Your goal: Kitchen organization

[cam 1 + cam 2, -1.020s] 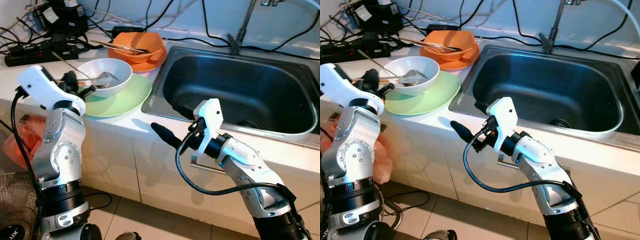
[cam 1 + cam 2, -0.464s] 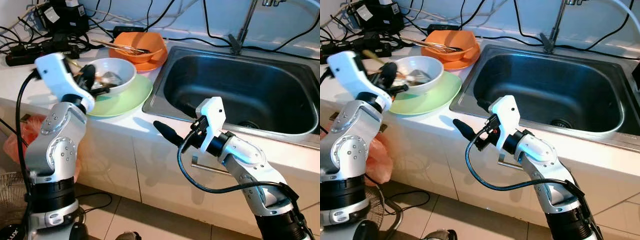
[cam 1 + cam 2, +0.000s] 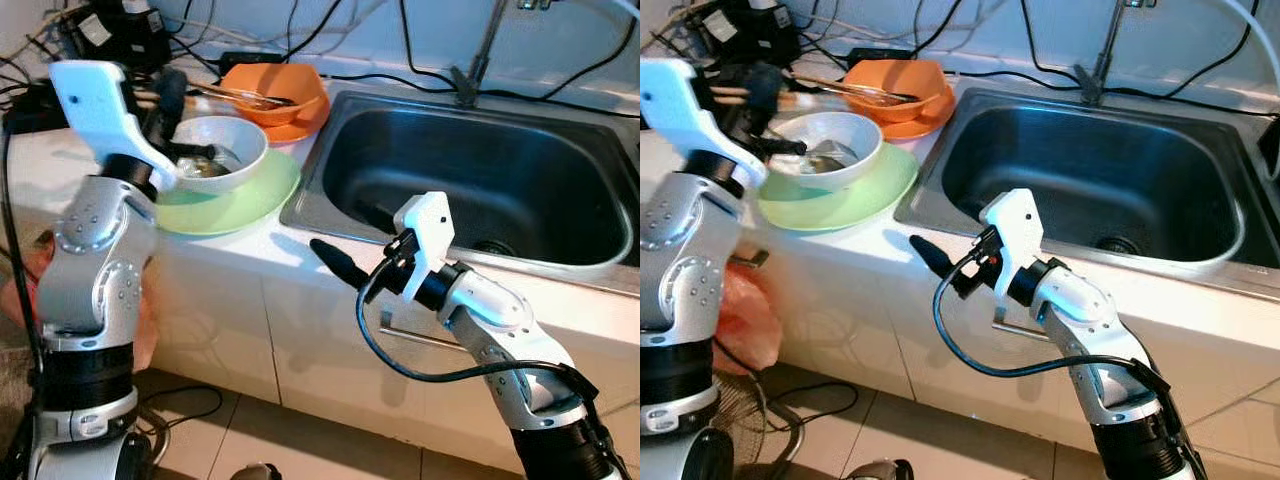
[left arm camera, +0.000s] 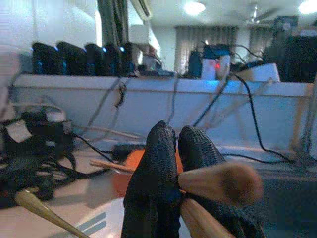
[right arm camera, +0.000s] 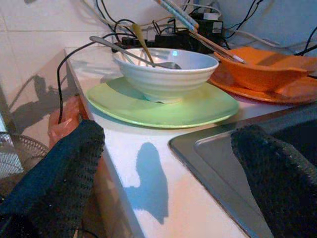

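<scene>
My left gripper (image 3: 168, 92) is raised above the white bowl's (image 3: 222, 148) far-left rim, shut on a pair of wooden chopsticks (image 4: 222, 181). A metal utensil (image 5: 143, 54) still lies in the bowl. It stands on a light green plate (image 3: 255, 195) on the counter. Behind it, an orange bowl (image 3: 278, 84) with more utensils (image 3: 240, 95) sits on an orange plate (image 3: 302, 128). My right gripper (image 5: 168, 136) is open and empty, held in front of the counter edge near the sink's (image 3: 480, 180) left front corner.
A power strip and tangled cables (image 3: 100, 30) crowd the counter's back left. The faucet (image 3: 470, 70) stands behind the sink. A red bag (image 3: 740, 310) hangs from a cabinet handle and a fan (image 3: 735, 410) is on the floor at left. A cabinet handle (image 3: 400, 335) lies below my right arm.
My left arm has risen from the bowl's left rim, lifting the chopsticks up above the bowl. My right gripper has barely moved.
</scene>
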### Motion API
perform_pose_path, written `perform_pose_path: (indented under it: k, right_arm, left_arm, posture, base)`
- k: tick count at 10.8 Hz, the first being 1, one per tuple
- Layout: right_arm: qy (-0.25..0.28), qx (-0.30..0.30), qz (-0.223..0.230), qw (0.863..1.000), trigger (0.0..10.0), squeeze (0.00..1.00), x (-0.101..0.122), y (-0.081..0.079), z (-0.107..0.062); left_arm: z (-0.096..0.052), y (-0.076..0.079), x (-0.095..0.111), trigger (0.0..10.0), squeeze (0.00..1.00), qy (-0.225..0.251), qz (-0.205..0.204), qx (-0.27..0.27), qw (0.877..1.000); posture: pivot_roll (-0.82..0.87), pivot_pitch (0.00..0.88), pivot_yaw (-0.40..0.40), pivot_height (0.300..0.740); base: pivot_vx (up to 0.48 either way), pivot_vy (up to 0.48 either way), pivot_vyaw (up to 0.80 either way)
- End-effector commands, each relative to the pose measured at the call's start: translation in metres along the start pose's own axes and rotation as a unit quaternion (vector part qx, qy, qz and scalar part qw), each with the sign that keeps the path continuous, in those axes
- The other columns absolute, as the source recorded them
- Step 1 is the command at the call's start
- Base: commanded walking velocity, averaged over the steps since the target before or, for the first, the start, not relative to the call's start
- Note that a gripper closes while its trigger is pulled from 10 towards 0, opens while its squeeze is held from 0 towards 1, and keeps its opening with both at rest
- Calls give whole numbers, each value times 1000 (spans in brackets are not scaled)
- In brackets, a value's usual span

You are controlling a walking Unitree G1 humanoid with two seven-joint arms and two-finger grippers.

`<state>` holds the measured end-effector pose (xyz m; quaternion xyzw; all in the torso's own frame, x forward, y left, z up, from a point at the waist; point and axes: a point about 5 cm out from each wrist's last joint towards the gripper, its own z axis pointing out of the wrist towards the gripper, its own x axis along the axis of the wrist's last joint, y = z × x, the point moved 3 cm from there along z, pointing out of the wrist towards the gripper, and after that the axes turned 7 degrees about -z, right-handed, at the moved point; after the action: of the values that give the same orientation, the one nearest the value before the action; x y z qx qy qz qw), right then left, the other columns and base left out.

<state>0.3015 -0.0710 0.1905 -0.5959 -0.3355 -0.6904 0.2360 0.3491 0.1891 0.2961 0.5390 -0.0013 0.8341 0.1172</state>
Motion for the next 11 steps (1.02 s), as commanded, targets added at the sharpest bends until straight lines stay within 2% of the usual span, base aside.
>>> perform_pose_path:
  k: [1,2,3,4,5,6,8,9,11]
  right_arm:
    - [7,-16,-4,1000,10000,0,3,7,0]
    - [13,-42,3,999,10000,0,4,13,3]
    - [23,-77,20,997,10000,0,7,22,5]
    - [24,-86,25,996,10000,0,8,24,4]
    - [25,-114,36,992,10000,0,7,32,2]
    - [30,-128,48,990,10000,0,7,36,2]
    - [44,-163,87,982,10000,0,8,45,5]
    - [56,-186,119,974,10000,0,10,51,5]
    - [89,-206,205,953,10000,0,18,66,10]
  left_arm:
    - [6,3,12,0,0,30,-6,-12,999]
    - [13,8,8,0,0,39,-84,-18,996]
    - [17,15,-9,0,0,26,-206,-17,978]
    - [18,17,-12,0,0,25,-239,-20,971]
    - [21,31,-23,0,0,8,-316,-43,948]
    - [22,38,-32,0,0,-7,-360,-52,931]
    - [23,60,-47,0,0,-37,-463,-84,881]
    - [22,75,-51,0,0,-57,-519,-106,846]
    - [20,92,-71,0,0,-91,-565,-111,812]
  posture:
    - [18,68,27,740]
    - [13,66,30,740]
    - [5,69,35,740]
    - [4,70,35,740]
    - [1,77,41,740]
    - [1,80,45,740]
    - [1,88,57,740]
    - [2,92,62,740]
    - [3,111,74,740]
  base:
    - [0,0,0]
    - [0,0,0]
    - [0,0,0]
    - [0,0,0]
    - [0,0,0]
    - [0,0,0]
    - [0,0,0]
    - [0,0,0]
    - [0,0,0]
